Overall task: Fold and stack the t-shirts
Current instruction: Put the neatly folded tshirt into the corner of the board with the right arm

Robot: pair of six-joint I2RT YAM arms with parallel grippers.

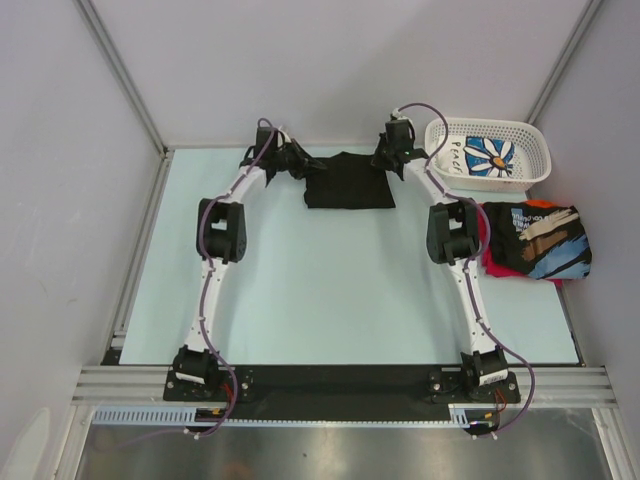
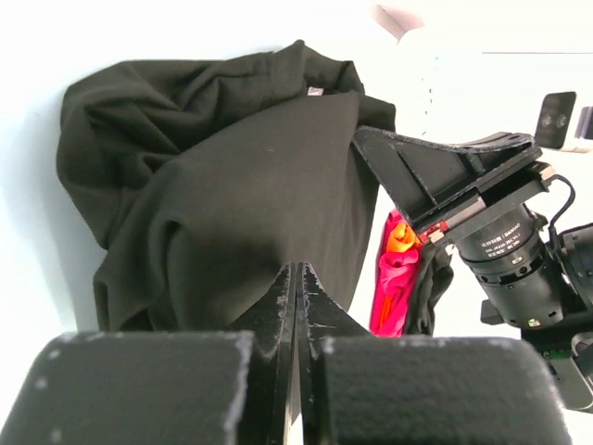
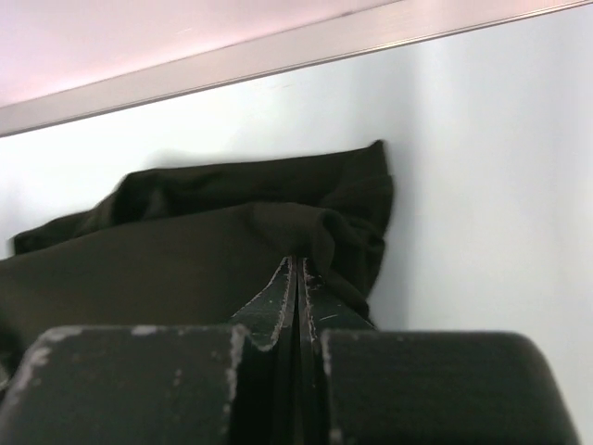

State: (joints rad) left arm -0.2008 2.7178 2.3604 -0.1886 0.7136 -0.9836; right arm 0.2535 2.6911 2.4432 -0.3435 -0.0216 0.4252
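We hold the black t-shirt [image 1: 348,182] on the counter [image 1: 330,290], with the left end effector [image 2: 296,278] and the right end effector [image 3: 296,269] both clenched on its far corners.

Plain black t-shirt [image 1: 349,181], white daisy-print shirt [image 1: 487,155], black brush-stroke shirt [image 1: 545,240] in tan and blue, red shirt [image 1: 488,250], white basket [image 1: 536,163]

Table [image 1: 330,300] seen from high above, behind the arm bases [image 1: 197,372], left gripper [image 2: 296,271] and right gripper [image 3: 296,263] each seen from close behind, facing forward, black t-shirt [image 1: 349,185] just ahead of both shown in all views
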